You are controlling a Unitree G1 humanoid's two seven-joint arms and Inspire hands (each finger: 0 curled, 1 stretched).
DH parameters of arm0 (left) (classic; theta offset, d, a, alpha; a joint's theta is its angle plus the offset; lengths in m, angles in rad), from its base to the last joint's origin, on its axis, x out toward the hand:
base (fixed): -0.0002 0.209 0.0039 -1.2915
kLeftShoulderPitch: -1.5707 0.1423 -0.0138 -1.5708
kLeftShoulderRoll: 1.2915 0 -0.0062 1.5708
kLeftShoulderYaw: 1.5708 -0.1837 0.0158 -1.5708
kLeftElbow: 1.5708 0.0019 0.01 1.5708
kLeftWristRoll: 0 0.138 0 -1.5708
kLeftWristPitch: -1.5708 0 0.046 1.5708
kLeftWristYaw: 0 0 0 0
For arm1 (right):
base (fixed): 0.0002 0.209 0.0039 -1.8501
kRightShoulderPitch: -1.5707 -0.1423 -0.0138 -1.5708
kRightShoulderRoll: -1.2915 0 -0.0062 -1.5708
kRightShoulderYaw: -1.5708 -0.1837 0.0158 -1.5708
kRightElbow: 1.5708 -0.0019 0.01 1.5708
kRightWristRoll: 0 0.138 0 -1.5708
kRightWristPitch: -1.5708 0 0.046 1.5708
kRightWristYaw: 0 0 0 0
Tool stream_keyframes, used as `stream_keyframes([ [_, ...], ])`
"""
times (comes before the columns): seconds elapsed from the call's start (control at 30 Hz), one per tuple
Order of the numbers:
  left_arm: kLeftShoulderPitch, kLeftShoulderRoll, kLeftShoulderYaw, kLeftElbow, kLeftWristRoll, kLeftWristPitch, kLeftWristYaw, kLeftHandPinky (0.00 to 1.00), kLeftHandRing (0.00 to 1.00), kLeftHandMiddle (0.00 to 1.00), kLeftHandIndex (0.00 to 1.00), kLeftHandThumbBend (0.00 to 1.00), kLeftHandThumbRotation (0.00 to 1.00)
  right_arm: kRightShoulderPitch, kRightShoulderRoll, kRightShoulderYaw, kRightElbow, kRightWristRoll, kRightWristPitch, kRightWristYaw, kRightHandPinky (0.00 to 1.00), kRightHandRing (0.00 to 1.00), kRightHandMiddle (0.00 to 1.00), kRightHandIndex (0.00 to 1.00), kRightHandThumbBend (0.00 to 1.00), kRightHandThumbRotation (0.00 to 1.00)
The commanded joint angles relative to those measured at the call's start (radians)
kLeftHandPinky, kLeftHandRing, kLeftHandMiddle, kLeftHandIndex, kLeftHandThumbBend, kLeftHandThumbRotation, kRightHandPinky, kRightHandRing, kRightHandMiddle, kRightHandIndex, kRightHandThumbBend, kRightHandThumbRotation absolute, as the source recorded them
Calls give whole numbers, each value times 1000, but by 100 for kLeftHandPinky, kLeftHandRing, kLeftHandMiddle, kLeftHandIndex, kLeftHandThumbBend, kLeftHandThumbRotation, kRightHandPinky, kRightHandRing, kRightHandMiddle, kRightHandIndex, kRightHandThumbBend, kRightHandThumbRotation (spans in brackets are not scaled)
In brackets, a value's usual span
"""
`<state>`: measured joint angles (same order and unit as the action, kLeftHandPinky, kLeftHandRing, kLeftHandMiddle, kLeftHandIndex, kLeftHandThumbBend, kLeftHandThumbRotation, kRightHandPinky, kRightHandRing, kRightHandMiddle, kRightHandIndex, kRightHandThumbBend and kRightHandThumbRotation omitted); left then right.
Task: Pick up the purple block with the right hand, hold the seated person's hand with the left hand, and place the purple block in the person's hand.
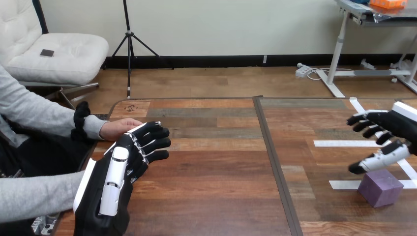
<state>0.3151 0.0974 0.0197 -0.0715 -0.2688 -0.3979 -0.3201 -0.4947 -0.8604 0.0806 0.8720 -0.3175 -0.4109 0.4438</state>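
The purple block [380, 188] stands on the table [221, 167] at the right, near the front edge. My right hand [393, 125] hovers just above and behind it, open, with its fingers spread toward the left and its thumb a little over the block's top. At the left, my left hand [118, 172] is held edge-up with its fingers nearly straight. The person's hand [117, 129] rests on the table's left edge just behind those fingers. I cannot tell whether the two touch. No finger is curled round the person's hand.
White tape strips [344, 143] mark the table's right half around the block. A dark seam [273, 162] runs front to back down the middle of the table. The person's other forearm [34, 196] lies at the lower left beside my left arm.
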Motion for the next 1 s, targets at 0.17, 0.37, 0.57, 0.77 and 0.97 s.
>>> stream_keyframes([
  [0.17, -47, -14, 13, -17, -2, -27, 10, 71, 74, 74, 73, 37, 100, -138, -58, 14, -36, -27, -11, 61, 70, 80, 83, 83, 100, 20],
  [0.37, -47, -13, 13, -16, -6, -24, 10, 71, 74, 74, 73, 38, 100, -153, -75, 23, -48, -69, 8, 68, 69, 79, 83, 83, 100, 21],
  [0.57, -50, -15, 13, -14, -7, -26, 11, 71, 73, 74, 73, 38, 100, -173, -84, 32, -33, -90, 7, 86, 68, 79, 83, 83, 100, 19],
  [0.77, -55, -14, 14, -6, -15, -33, 1, 70, 74, 74, 74, 38, 100, -177, -99, 29, -35, -86, 19, 120, 68, 80, 83, 84, 100, 18],
  [0.97, -53, -17, 13, -12, -13, -28, 5, 70, 74, 74, 74, 38, 100, -163, -117, 26, -58, -85, 20, 140, 69, 81, 84, 84, 100, 18],
])
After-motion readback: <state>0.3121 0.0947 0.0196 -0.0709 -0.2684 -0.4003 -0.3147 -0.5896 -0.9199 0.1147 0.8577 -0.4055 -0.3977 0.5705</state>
